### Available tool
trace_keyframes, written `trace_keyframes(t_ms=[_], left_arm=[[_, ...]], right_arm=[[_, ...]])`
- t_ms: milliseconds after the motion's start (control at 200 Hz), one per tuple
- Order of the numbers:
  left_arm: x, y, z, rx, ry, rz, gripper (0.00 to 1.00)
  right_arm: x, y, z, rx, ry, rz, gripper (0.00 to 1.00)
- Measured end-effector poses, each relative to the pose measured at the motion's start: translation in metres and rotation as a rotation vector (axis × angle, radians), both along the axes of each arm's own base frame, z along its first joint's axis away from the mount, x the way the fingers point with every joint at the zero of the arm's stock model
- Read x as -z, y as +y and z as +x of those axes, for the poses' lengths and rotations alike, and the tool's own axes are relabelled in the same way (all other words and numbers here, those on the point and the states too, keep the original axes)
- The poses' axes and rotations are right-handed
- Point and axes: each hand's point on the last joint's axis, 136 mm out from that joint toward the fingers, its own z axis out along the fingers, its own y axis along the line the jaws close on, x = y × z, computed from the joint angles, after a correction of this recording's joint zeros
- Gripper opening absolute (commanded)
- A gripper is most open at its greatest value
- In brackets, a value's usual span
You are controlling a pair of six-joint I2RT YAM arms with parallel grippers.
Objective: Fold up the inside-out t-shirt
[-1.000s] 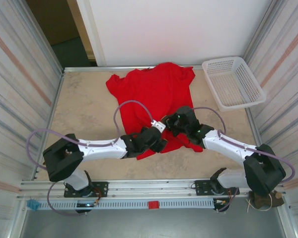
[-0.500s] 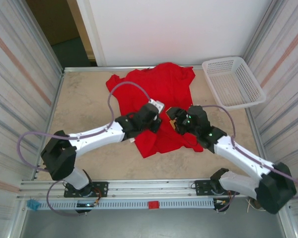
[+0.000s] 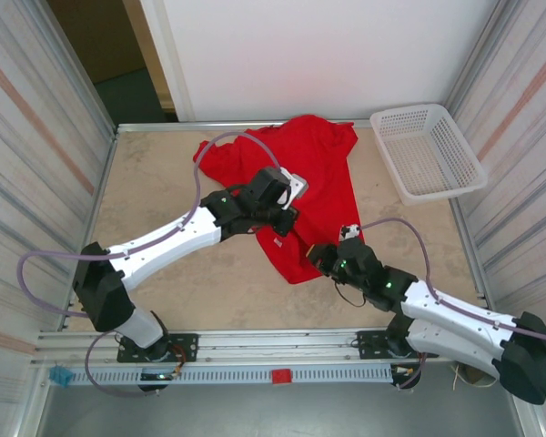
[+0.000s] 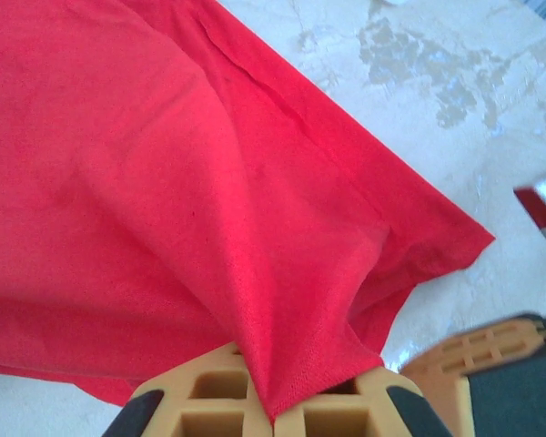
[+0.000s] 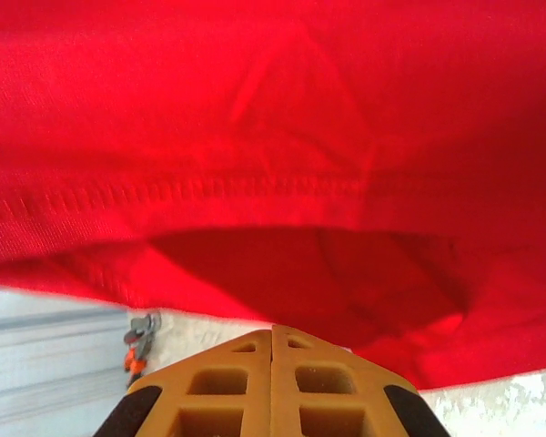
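Observation:
The inside-out t-shirt (image 3: 309, 173) is plain bright red cloth, spread over the far middle of the table with its near part bunched to a point (image 3: 300, 273). My left gripper (image 3: 282, 218) reaches over the shirt's middle. In the left wrist view it (image 4: 273, 401) is shut on a pinched ridge of the t-shirt (image 4: 164, 182), which rises tent-like from the jaws. My right gripper (image 3: 320, 258) sits at the shirt's near edge. Its tips (image 5: 273, 330) are pressed together just under the lifted stitched hem (image 5: 209, 191), with no cloth seen between them.
A white mesh basket (image 3: 409, 111) stands at the far right corner. Striped curtain-like walls close in the left and right sides. Bare beige tabletop (image 3: 164, 200) lies left of the shirt and along the near edge. An orange finger (image 4: 478, 350) shows at the left wrist view's lower right.
The left gripper closed on the cloth and carried it away from the near edge, drawing the shirt's near part up. The right gripper pulled back toward the near edge.

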Motion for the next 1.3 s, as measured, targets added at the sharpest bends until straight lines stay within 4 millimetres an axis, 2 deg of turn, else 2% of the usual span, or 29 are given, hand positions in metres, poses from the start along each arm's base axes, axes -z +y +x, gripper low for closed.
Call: trace_keyframes(t_ms=[130, 266, 351, 541, 741, 947, 1112, 1298], left_arm=[[0.003, 0.001, -0.01, 0.03, 0.039, 0.003, 0.0], [-0.005, 0.002, -0.017, 0.046, 0.052, -0.02, 0.0], [-0.01, 0.003, -0.018, 0.037, 0.053, -0.035, 0.0], [-0.026, 0.0, -0.017, 0.033, 0.051, -0.065, 0.0], [-0.042, -0.005, -0.021, 0.053, 0.064, -0.103, 0.0], [-0.053, -0.009, -0.025, 0.077, 0.07, -0.128, 0.0], [-0.057, -0.007, -0.033, 0.099, 0.087, -0.138, 0.0], [-0.073, 0.0, -0.047, 0.142, 0.084, -0.166, 0.0]], right_arm=[[0.001, -0.003, 0.015, 0.038, -0.041, -0.026, 0.0], [0.016, -0.001, 0.028, 0.054, -0.033, -0.069, 0.0], [0.023, 0.008, 0.028, 0.026, -0.032, -0.099, 0.0], [0.025, 0.032, 0.02, -0.029, -0.09, -0.132, 0.0], [0.042, 0.044, 0.034, 0.0, -0.124, -0.152, 0.0], [0.058, 0.064, 0.034, -0.009, -0.117, -0.114, 0.0], [0.072, 0.054, 0.059, 0.107, -0.086, -0.066, 0.0], [0.068, 0.04, 0.092, 0.251, -0.082, 0.029, 0.0]])
